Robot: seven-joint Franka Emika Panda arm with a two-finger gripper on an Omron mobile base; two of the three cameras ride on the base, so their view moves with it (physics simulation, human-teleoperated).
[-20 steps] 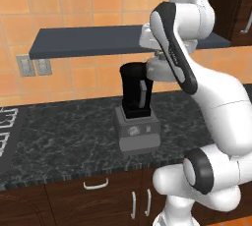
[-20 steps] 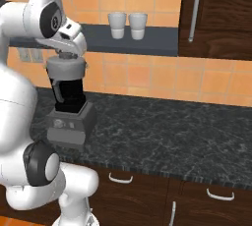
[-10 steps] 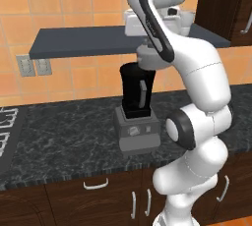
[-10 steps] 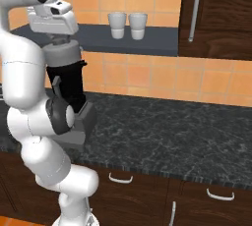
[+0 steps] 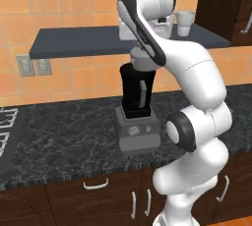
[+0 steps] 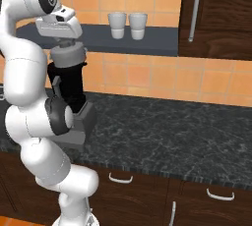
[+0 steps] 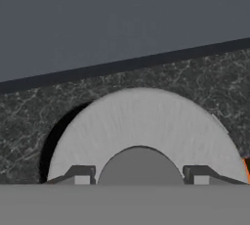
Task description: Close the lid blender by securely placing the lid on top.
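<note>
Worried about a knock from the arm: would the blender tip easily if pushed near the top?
Possibly: the blender is a tall jar on a fairly small boxy base. It probably slides little on the counter. The lid looks rigid.

kitchen | dark stone counter (image 6: pixel 162 131) | orange tiled wall (image 6: pixel 147 80) | drawers (image 6: pixel 123 190) | cups (image 6: pixel 128 25)

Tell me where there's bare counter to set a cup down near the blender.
Bare black counter runs right of the blender toward the dark cabinet; another patch lies between blender and stove. It is crowded above the jar, where the gripper holds the lid.
</note>
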